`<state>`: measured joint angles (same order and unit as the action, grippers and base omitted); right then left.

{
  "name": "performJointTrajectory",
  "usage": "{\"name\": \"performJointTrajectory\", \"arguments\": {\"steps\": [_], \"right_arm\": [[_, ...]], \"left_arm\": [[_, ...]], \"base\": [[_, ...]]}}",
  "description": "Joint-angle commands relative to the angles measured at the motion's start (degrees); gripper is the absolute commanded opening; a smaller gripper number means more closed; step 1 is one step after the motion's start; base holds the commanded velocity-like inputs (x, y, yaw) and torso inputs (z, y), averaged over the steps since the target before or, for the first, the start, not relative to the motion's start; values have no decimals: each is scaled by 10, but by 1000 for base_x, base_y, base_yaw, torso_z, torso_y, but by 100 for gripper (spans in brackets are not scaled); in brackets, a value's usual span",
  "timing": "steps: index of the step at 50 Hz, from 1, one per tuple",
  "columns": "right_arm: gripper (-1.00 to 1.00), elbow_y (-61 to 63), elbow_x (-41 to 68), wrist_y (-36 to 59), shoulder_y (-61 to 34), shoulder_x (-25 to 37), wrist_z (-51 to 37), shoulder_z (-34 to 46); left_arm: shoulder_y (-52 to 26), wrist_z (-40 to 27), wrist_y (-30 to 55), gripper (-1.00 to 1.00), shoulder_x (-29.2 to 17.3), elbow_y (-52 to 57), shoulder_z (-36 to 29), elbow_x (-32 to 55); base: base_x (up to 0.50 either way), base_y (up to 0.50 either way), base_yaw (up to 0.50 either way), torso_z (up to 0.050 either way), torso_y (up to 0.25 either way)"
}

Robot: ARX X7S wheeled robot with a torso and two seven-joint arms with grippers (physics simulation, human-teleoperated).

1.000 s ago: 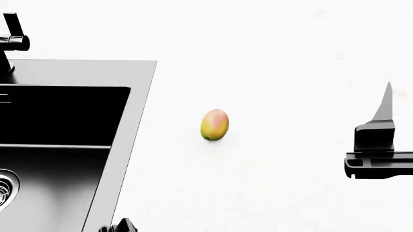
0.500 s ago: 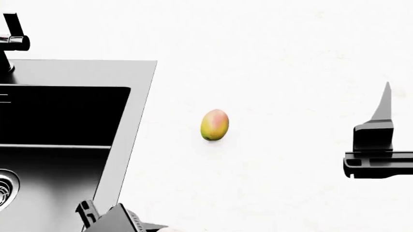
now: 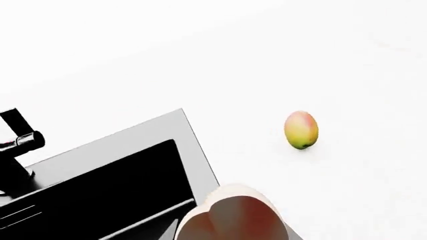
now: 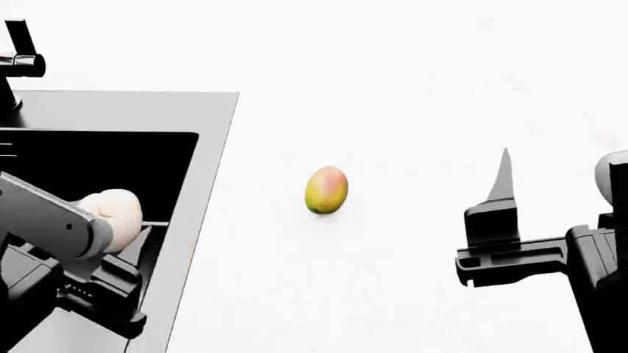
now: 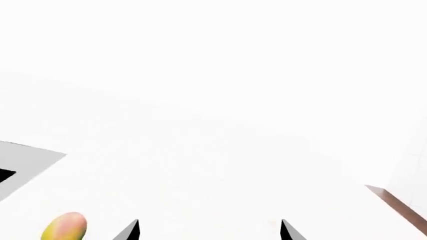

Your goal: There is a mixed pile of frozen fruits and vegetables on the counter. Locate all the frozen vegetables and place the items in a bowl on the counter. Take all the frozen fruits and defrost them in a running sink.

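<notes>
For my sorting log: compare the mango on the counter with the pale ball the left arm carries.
The mango is yellow-green with a red blush; the cream-white ball is plain pale. The mango lies free on the counter; the ball sits at the left pincer, over the sink. Both are small and rounded.

Sink (image 4: 211, 147): cut off by head view's left and bottom edges | cream ball (image 4: 113, 217): half hidden behind left arm, left gripper fingers partly seen | right gripper (image 5: 210, 231): only two fingertips show | faucet (image 4: 20, 51): left side cropped
</notes>
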<state>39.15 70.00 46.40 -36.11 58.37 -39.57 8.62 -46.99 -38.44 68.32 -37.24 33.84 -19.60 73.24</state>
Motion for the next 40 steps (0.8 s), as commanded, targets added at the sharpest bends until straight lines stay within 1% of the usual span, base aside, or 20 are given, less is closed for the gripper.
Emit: {"name": "performJointTrajectory", "arguments": {"steps": [1, 2, 3, 4, 5, 7, 9, 11, 12, 13, 15, 17, 21, 24, 30, 37, 40], "right_arm": [[100, -64, 23, 1, -79, -92, 11, 67], [100, -72, -19, 23, -106, -100, 36, 109], [100, -105, 5, 34, -122, -124, 32, 112], [100, -115, 3, 32, -131, -135, 39, 115], [100, -131, -15, 52, -157, -147, 43, 140], [100, -161, -6, 63, -179, -171, 46, 149], [100, -193, -17, 71, -212, -198, 94, 178], [100, -220, -28, 75, -231, -218, 102, 192], [100, -246, -55, 83, -251, -233, 109, 217], [100, -256, -58, 80, -253, -239, 113, 218], [100, -312, -89, 75, -277, -272, 125, 242], [100, -350, -112, 69, -293, -290, 145, 262], [100, -421, -148, 52, -321, -318, 182, 289], [100, -473, -172, 39, -339, -337, 210, 308], [100, -590, -205, 3, -374, -386, 266, 331], [100, -692, -226, -35, -385, -430, 304, 343], [100, -728, -236, -50, -387, -445, 317, 350]], "left_arm": [[-9, -47, -8, -100, -32, -21, 64, 24], [-9, -46, -8, -100, -37, -17, 69, 30], [-12, -48, -7, -100, -38, -16, 70, 34], [-14, -48, -7, -100, -38, -17, 70, 34], [-13, -47, -7, -100, -46, -13, 77, 41], [-9, -40, -15, -100, -54, -10, 87, 44], [-1, -34, -35, -100, -56, -17, 95, 15], [0, -31, -41, -100, -54, -22, 95, 8], [3, -29, -45, -100, -54, -23, 97, 5], [4, -29, -45, -100, -54, -22, 96, 4], [1, -20, -39, -100, -51, -8, 79, 0], [0, -18, -41, -100, -53, -6, 81, 0], [7, -20, -50, -100, -60, -18, 96, 4], [3, -38, -46, -100, -61, -16, 110, 31], [4, -48, -46, -100, -61, -28, 117, 46], [18, -37, -56, -100, -74, -28, 132, 50], [16, -25, -61, -100, -74, -36, 128, 38]], "base": [[0, 0, 0, 0, 0], [0, 0, 0, 0, 0], [0, 0, 0, 0, 0], [0, 0, 0, 0, 0], [0, 0, 0, 0, 0], [0, 0, 0, 0, 0], [0, 0, 0, 0, 0], [0, 0, 0, 0, 0], [0, 0, 0, 0, 0], [0, 0, 0, 0, 0], [0, 0, 0, 0, 0], [0, 0, 0, 0, 0], [0, 0, 0, 0, 0], [0, 0, 0, 0, 0], [0, 0, 0, 0, 0], [0, 0, 0, 0, 0], [0, 0, 0, 0, 0]]}}
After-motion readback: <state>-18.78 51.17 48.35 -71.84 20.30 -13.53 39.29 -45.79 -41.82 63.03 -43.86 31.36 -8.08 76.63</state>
